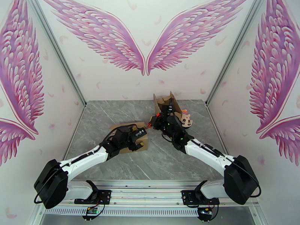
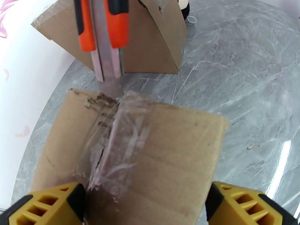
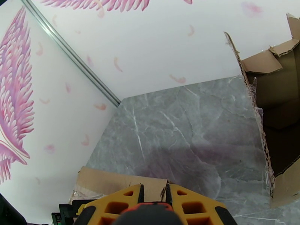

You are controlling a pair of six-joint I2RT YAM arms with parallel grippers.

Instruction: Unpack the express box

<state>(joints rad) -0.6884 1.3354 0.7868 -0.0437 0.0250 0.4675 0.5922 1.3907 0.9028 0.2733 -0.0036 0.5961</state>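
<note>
A flat cardboard express box [image 2: 168, 154], sealed with a clear tape strip [image 2: 120, 135], lies left of centre on the table [image 1: 129, 141]. My left gripper [image 2: 146, 207] is open wide, its yellow fingers [image 2: 48, 205] over the box's near end. My right gripper [image 3: 153, 199] is shut on an orange utility knife [image 2: 112, 30]. The knife's blade points down at the far edge of the taped seam. In the top view the right gripper [image 1: 155, 120] is just right of the box's far corner.
A second cardboard box [image 1: 167, 104] stands torn open at the back of the grey marble table [image 1: 161, 158], with a pale pink plush toy [image 1: 185, 119] beside it. Its ragged edge [image 3: 262, 120] is close on the right gripper's right. White walls enclose the table.
</note>
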